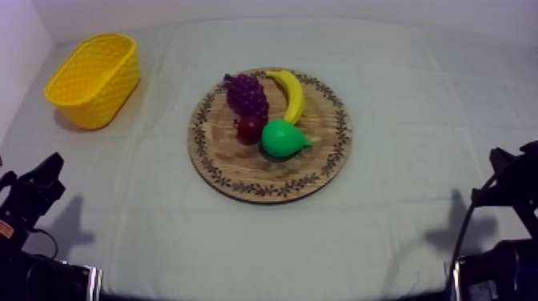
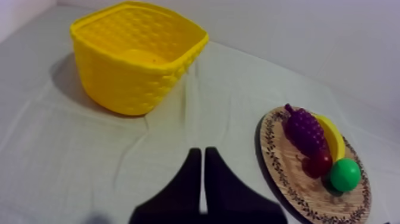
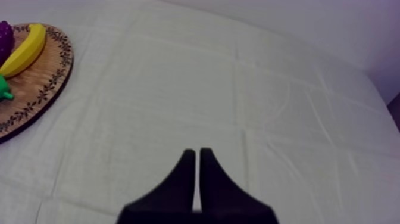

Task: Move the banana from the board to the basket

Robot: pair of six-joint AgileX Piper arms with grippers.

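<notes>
- Banana [image 1: 291, 94]: yellow and curved, lying on the far right part of the round wooden board [image 1: 240, 172]. Its hollow side faces the bunch of grapes [image 1: 246, 96], and its near end lies just beside the pear [image 1: 283, 138]. It is well apart from the yellow basket [image 1: 100, 100].
- Companion fruit: the bunch of grapes, purple, lies on the board's far part just left of the banana. The small red fruit [image 1: 250, 129] sits directly in front of the grapes and touches the pear's left side. The pear, green, lies on its side near the board's middle, its narrow end pointing right.
- Support: the wooden board, with a dark patterned rim, lies flat at mid-table on the grey-white cloth [image 1: 400, 200].
- Container: the yellow basket stands upright at the table's far left, opening upward. Its woven wall and inner floor show in the left wrist view.
- Tool, left side: the left gripper [image 2: 199, 154] has its two black fingers pressed together into a narrow wedge, clenched on nothing. It is held well above the near left of the table, over bare cloth, aimed between the basket and the board.
- Tool, right side: the right gripper [image 3: 195, 154] is likewise clenched into a wedge and grasps nothing. It is held well above the table at the near right, over bare cloth, to the right of the board.
</notes>
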